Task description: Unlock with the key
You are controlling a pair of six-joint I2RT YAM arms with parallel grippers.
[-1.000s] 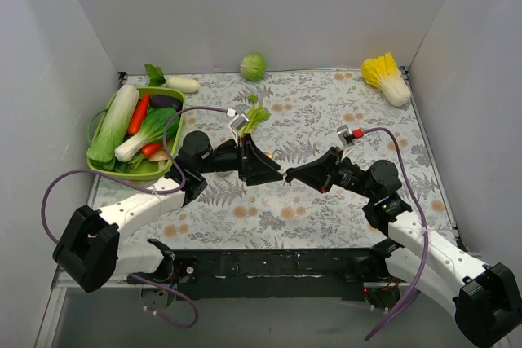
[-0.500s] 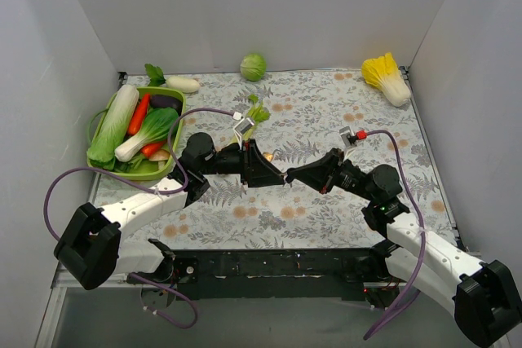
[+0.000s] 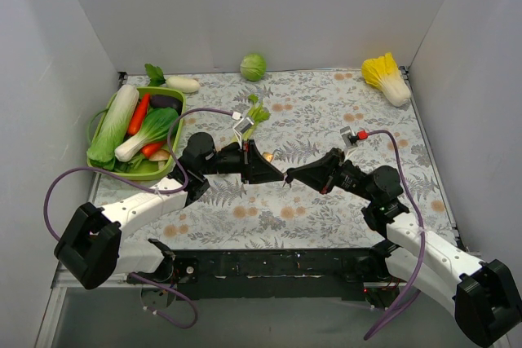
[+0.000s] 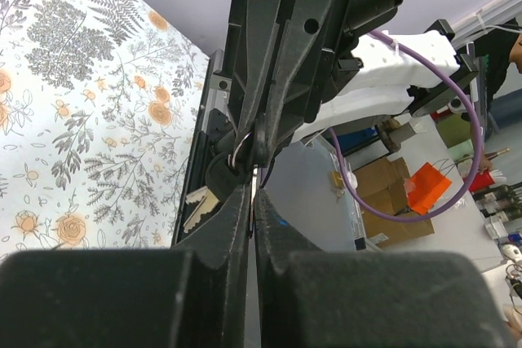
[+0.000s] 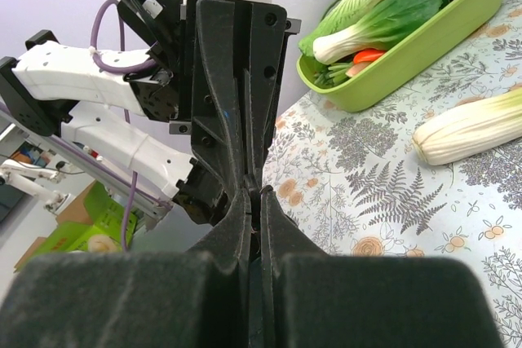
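Grips black-headed key (image 4: 218, 179) by its ring in clamped right gripper (image 4: 257, 151), meets it tip to tip with left gripper (image 4: 252, 195), jaws pressed together

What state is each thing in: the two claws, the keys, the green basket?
Left gripper: closed, tips at the keys.
Right gripper: closed on the keys.
Keys: dangling off the table.
Basket: filled with vegetables.

A tiny black-headed key (image 4: 217, 182), short silvery blade angled downward, dangles from a wire ring (image 4: 237, 146) above the floral tabletop (image 4: 81, 120).
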